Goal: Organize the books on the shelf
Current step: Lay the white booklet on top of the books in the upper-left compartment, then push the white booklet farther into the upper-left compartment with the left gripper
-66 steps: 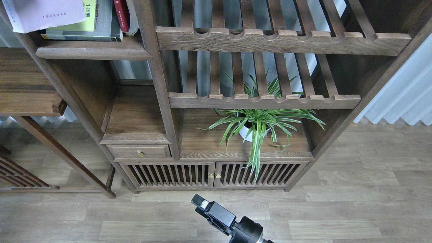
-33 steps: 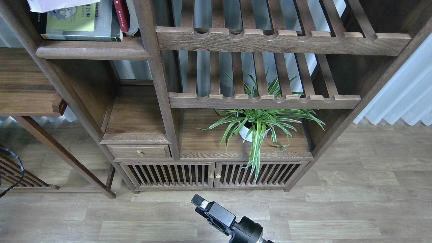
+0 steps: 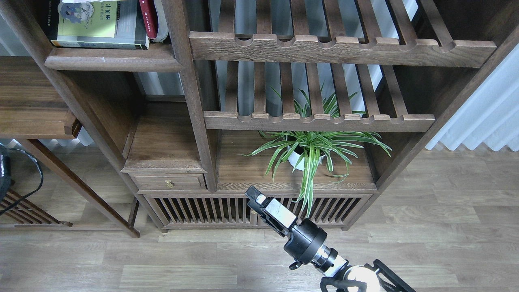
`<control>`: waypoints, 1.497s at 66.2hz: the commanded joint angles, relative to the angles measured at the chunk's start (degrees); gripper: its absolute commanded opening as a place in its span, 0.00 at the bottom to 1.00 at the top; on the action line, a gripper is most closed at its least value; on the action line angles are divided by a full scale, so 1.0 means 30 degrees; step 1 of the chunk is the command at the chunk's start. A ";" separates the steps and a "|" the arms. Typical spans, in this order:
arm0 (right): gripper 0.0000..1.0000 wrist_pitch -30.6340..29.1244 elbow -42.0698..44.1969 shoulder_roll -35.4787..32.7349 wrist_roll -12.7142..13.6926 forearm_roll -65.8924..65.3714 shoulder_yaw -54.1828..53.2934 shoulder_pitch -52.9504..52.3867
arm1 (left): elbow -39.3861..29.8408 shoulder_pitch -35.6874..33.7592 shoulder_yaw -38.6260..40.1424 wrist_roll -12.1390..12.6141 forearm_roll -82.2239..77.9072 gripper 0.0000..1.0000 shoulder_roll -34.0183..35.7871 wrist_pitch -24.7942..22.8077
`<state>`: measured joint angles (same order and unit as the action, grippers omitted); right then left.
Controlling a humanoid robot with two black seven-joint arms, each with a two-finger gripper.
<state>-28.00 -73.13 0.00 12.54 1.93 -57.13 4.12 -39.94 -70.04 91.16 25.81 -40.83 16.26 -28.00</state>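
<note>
The biggest thing in my head view is the wooden cabinet [image 3: 190, 121], which fills everything beyond and above my right pincer [image 3: 255, 198]. Far up and to the left of the pincer sits the shelf [image 3: 111, 63], a dark solid board with a thick rounded front lip. Straight above the pincer and stretching off to its right are two slatted racks [image 3: 320, 121] with notched front rails, one over the other. Directly behind the pincer tip are the slatted cabinet doors [image 3: 202, 211], and just left of and a little above it is a small drawer [image 3: 166, 181] with a brass knob.

Just up and to the right of the pincer a spider plant [image 3: 312, 148] in a white pot stands on the lower board, its leaves drooping past the front edge close to the pincer's right side.

My right arm comes in from the bottom edge and points up-left; the pincer holds nothing that I can see, but it faces me side-on, so I cannot tell whether its fingers are apart or together. My left pincer is out of view.

The books are on the shelf, well away from the pincer, high to its left: the thick black-grey book [image 3: 97, 24] with its lime-yellow panel lies flat, and the dark red book [image 3: 148, 18] stands just to its right against the upright post. A pale scrap shows at the top edge above the flat book; I cannot tell what it is.
</note>
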 commanded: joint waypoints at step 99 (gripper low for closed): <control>0.99 0.0001 -0.0644 0.0000 -0.0077 0.0059 -0.0673 -0.0142 | -0.8102 0.9343 -0.0270 0.0729 0.9303 0.06 0.1231 -0.0001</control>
<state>-28.00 -75.06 0.00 12.30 2.11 -59.11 3.69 -65.73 -38.15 91.07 28.00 -13.21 20.12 -28.00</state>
